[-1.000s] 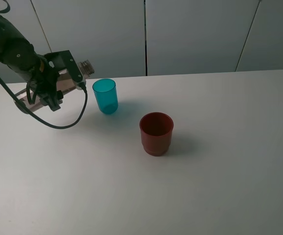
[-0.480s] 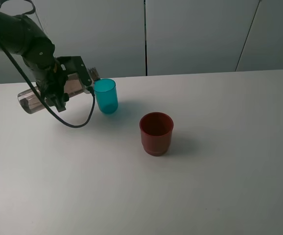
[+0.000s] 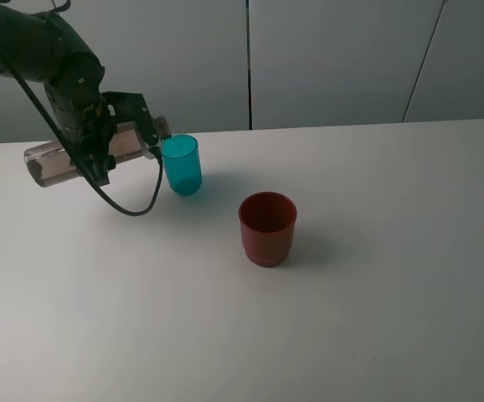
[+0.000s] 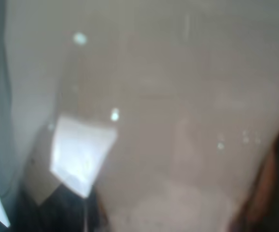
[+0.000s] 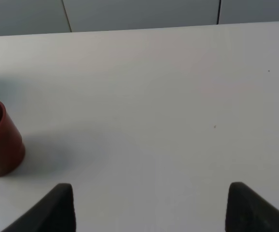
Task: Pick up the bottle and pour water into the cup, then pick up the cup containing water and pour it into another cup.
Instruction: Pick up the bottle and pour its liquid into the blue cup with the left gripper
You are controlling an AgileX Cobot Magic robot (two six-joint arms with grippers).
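The bottle (image 3: 58,161) is held nearly level in the closed left hand (image 3: 112,142) at the bench's (image 3: 393,293) ten o'clock, its neck at the teal cup's (image 3: 181,165) rim. The red cup (image 3: 267,228) is seen apart, at the teal cup's four o'clock. The right hand (image 5: 149,208) is spread wide and empty over open bench.

White tabletop (image 3: 376,318), pale wall panels (image 3: 334,59) behind it, dark vertical seam (image 3: 249,63), perhaps a narrow gap

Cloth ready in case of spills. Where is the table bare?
Bare: the white table right of the dark red plastic cup and along the near edge. Crowded: far left, where the left pincer holds the tall clear brownish bottle tipped at the teal plastic tumbler.
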